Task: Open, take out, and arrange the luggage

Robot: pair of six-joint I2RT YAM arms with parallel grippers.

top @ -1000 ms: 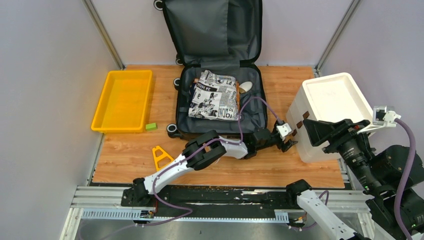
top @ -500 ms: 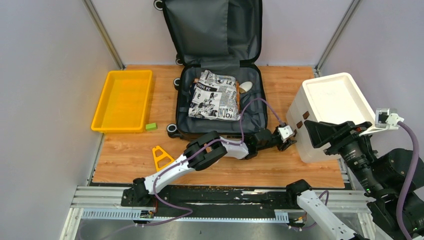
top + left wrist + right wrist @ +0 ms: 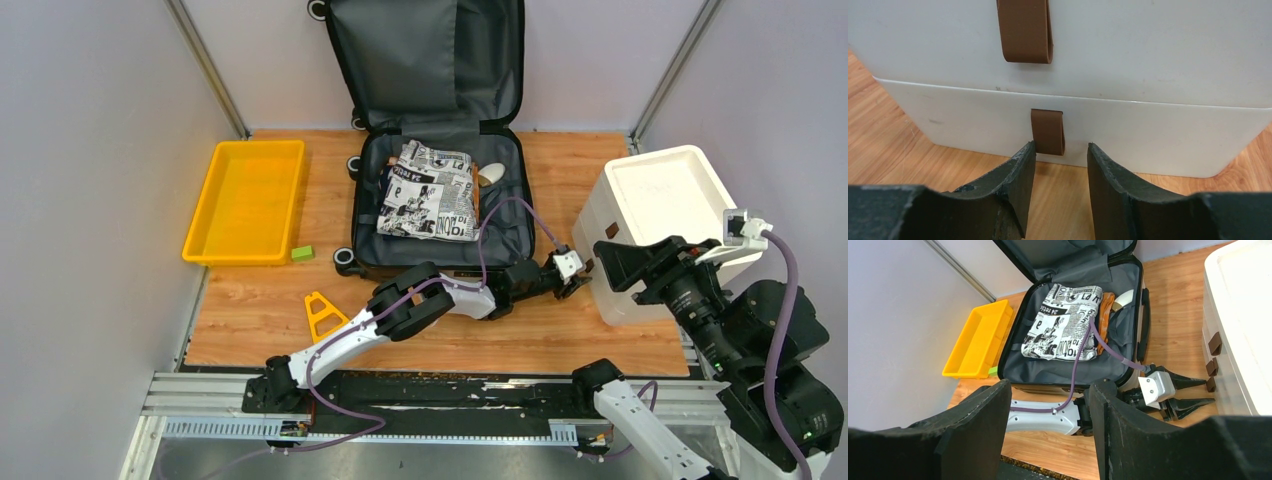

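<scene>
Left wrist view, we see our left gripper (image 3: 1060, 150) partly open and empty, tips flanking a brown loop tab (image 3: 1048, 132) on the white rectangular plastic bin (image 3: 1158, 135); right wrist view, right gripper (image 3: 1050, 387) parted, empty, small hard-shell suitcase (image 3: 505, 205) lying open beyond, lid raised.

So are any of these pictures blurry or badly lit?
Top external: even, soft light, sharp throughout, luggage clear. Left wrist: the left gripper's fingers are dark and blurred up close; the white bin is crisp. Right wrist: the right gripper's fingers likewise dark, soft.
</scene>
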